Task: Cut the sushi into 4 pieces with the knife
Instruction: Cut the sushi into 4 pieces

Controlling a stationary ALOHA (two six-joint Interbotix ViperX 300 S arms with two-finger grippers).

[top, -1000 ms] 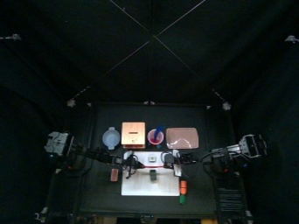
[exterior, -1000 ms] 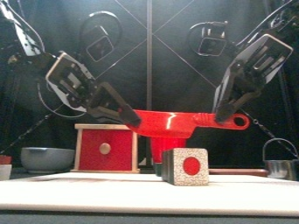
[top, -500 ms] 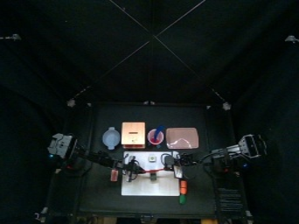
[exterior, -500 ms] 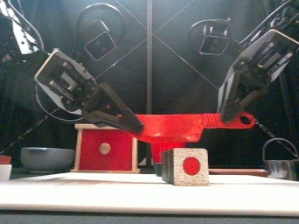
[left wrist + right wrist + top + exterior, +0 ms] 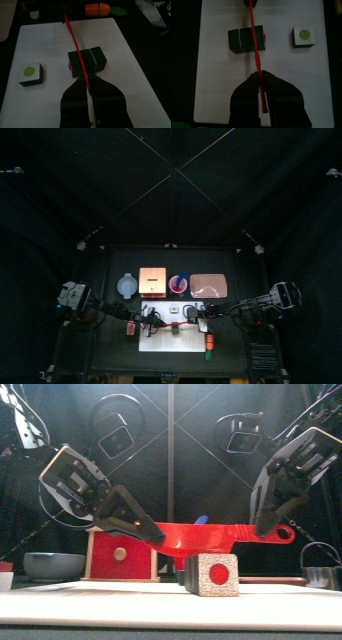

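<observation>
A red toy knife [image 5: 201, 534] hangs level just above the sushi roll [image 5: 211, 574], held at both ends. My left gripper [image 5: 150, 534] is shut on the blade's tip and my right gripper [image 5: 277, 524] is shut on the handle. The dark green roll stands on the white cutting board [image 5: 80, 599], its white end face with a red centre toward the front. In the left wrist view the knife [image 5: 72, 35] crosses over the roll [image 5: 97, 60]. One cut-off piece [image 5: 30, 74] lies face up behind the roll. The right wrist view shows the roll [image 5: 238, 40] and the piece [image 5: 304, 36].
Behind the board stand a wooden box with a red drawer front [image 5: 120, 552], a blue-grey bowl [image 5: 54, 564] and a small metal pail [image 5: 321, 574]. A red cup [image 5: 178, 283] and a pink tray [image 5: 209, 284] sit at the back. An orange toy [image 5: 97, 7] lies off the board's right end.
Both grippers have come down together with the knife, which now hangs closer to the top of the roll. The roll and the loose piece have not moved.
</observation>
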